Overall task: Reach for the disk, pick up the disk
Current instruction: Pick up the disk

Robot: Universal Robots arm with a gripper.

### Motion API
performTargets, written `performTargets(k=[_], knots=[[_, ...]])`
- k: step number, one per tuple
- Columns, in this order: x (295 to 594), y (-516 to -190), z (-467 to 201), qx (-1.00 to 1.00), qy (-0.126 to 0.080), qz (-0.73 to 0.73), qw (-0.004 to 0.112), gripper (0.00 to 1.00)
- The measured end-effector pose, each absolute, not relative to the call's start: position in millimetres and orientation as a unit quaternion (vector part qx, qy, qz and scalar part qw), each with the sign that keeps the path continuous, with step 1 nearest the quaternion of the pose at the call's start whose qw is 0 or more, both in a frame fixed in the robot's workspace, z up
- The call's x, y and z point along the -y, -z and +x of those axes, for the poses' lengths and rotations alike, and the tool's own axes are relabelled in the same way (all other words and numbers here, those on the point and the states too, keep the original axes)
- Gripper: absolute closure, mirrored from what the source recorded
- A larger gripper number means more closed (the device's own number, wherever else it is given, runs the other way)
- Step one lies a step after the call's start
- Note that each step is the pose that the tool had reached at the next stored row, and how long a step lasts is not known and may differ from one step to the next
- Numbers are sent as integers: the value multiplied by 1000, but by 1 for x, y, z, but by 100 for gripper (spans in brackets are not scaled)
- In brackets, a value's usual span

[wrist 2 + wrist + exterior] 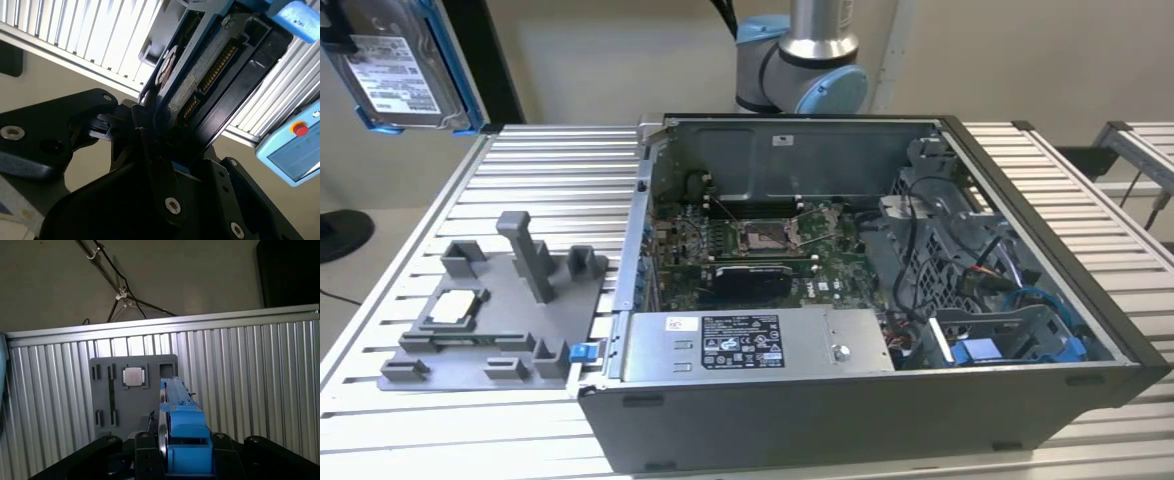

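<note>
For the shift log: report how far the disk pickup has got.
Done: the reach and the grasp. The disk hangs in the air at the exterior view's upper left, clear of the table and the grey tray. In hand: the gripper is shut on its blue-framed edge, seen in both wrist views. Left: nothing of the pickup, as far as shows.
</note>
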State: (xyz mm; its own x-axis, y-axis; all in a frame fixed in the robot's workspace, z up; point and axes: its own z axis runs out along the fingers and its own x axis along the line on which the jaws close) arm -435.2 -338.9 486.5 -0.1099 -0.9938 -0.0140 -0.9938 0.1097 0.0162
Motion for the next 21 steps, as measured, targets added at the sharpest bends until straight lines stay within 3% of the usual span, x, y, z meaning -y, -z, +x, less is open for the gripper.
performTargets(k=[21], knots=[[339,-520,-435,745,11,667,0,100]])
